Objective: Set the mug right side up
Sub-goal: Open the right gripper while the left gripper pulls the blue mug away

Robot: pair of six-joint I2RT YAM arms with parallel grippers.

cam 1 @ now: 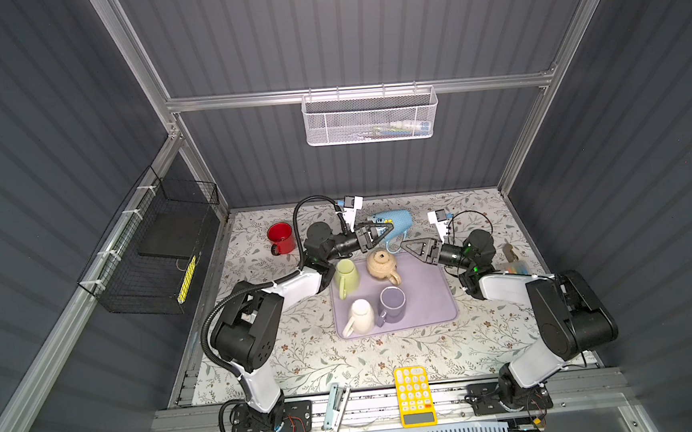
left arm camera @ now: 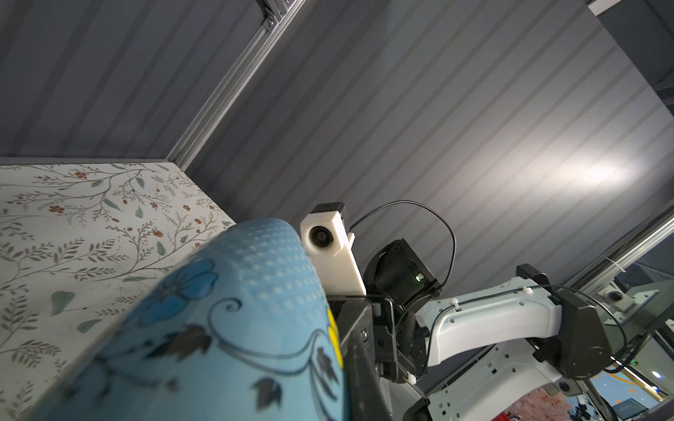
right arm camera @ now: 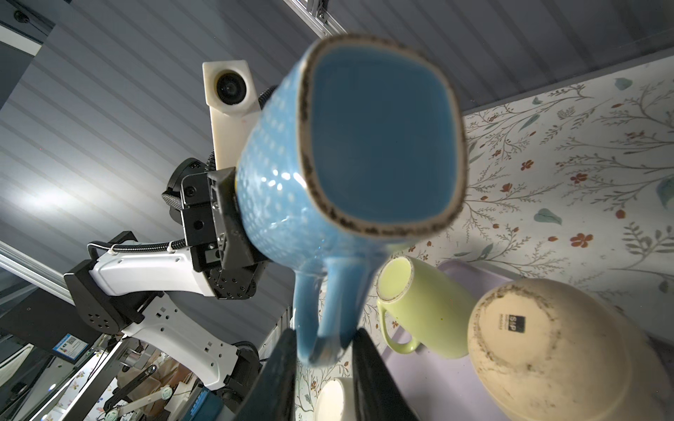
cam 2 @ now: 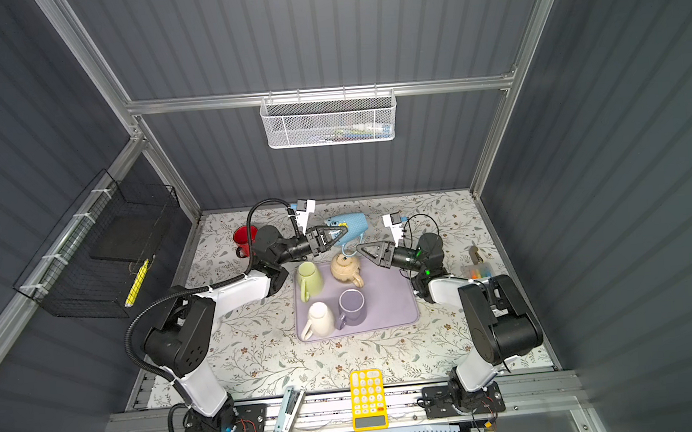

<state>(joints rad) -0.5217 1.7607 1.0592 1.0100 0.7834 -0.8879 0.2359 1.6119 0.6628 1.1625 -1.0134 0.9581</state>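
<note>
The blue flowered mug (cam 1: 398, 220) (cam 2: 354, 224) hangs on its side above the back of the table, its handle (cam 1: 393, 242) pointing down. My left gripper (cam 1: 383, 229) (cam 2: 339, 232) is shut on the mug's wall at the mouth end. The mug's side (left arm camera: 219, 328) fills the left wrist view, with one black finger (left arm camera: 359, 350) against it. The right wrist view looks at the mug's square base (right arm camera: 379, 138). My right gripper (right arm camera: 322, 351) (cam 1: 405, 246) is part open around the handle (right arm camera: 328, 299), which sits between both fingers (right arm camera: 281, 361).
A purple tray (cam 1: 429, 303) below holds an inverted green mug (cam 1: 346, 273), an inverted beige mug (cam 1: 382, 266), an inverted white mug (cam 1: 359, 316) and an upright purple mug (cam 1: 392, 303). A red mug (cam 1: 281, 237) stands back left. A yellow calculator (cam 1: 413, 396) lies at the front.
</note>
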